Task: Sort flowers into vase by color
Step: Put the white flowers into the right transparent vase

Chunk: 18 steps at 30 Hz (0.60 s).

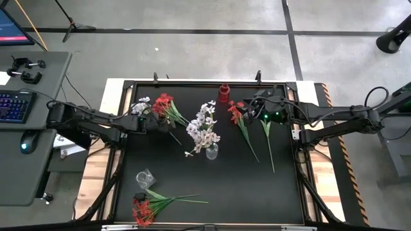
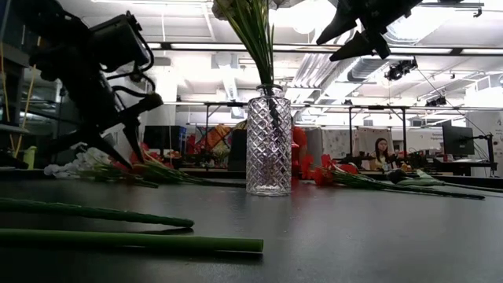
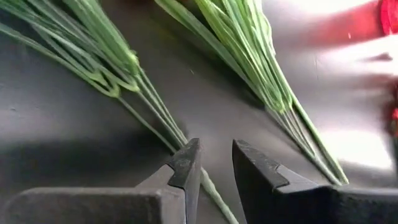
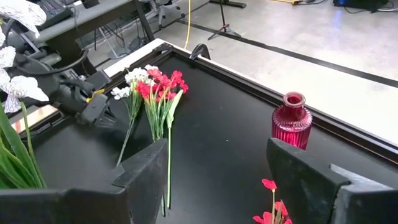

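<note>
The left gripper (image 1: 146, 122) sits low over the black table (image 1: 257, 192) at its far left, beside a loose bunch of red flowers (image 1: 164, 104) and a few white flowers (image 1: 140, 104) lying flat. In the left wrist view its fingers (image 3: 186, 171) stand a narrow gap apart just above the table, with one thin green stem (image 3: 211, 193) running beneath that gap; whether they pinch it cannot be told. The right gripper (image 1: 252, 106) hovers above the table's far right, jaws wide with nothing between them, near more red flowers (image 1: 236, 113) and a green stem (image 1: 268, 141) lying there. At the table's middle a clear glass vase (image 1: 211, 152) holds a bunch of white flowers (image 1: 203, 126). A red vase (image 1: 223, 94) stands at the far edge. Near the front left edge lie another red bunch (image 1: 142, 210), with a dark bloom (image 1: 139, 196) beside it, and a small clear glass (image 1: 146, 178).
</note>
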{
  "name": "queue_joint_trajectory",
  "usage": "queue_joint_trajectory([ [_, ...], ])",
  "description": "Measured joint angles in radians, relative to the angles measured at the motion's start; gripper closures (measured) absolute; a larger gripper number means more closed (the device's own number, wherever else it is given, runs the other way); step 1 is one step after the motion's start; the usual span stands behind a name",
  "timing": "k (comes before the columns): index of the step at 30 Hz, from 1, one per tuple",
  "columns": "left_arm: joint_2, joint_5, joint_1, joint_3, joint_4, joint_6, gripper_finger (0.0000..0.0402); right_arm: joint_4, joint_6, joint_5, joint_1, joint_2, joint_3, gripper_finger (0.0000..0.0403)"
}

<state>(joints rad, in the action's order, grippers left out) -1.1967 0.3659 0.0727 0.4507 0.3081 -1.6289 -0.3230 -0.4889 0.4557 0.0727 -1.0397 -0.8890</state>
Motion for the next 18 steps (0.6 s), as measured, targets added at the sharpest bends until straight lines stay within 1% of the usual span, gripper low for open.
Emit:
queue_joint_trajectory([
  [4, 0.013, -0.062, 0.003, 0.0, -0.015, 0.079, 0.0322, -0.002, 0.0, 0.0, 0.0, 0.0, 0.0, 0.0142],
  [7, 0.044, -0.071, 0.0, 0.0, -0.024, 0.105, 0.0313, -0.002, 0.0, 0.0, 0.0, 0.0, 0.0, 0.0142],
  [9, 0.078, -0.056, -0.006, 0.0, -0.02, 0.121, 0.0301, -0.003, -0.003, 0.0, 0.0, 0.0, 0.0, 0.0142],
  [15, 0.216, 0.033, -0.031, 0.0, 0.02, 0.174, 0.0254, -0.005, -0.017, 0.0, 0.0, 0.0, 0.0, 0.0142],
  [18, 0.273, 0.051, -0.035, 0.0, 0.046, 0.142, 0.0233, -0.006, -0.036, 0.0, 0.0, 0.0, 0.0, 0.0142],
])
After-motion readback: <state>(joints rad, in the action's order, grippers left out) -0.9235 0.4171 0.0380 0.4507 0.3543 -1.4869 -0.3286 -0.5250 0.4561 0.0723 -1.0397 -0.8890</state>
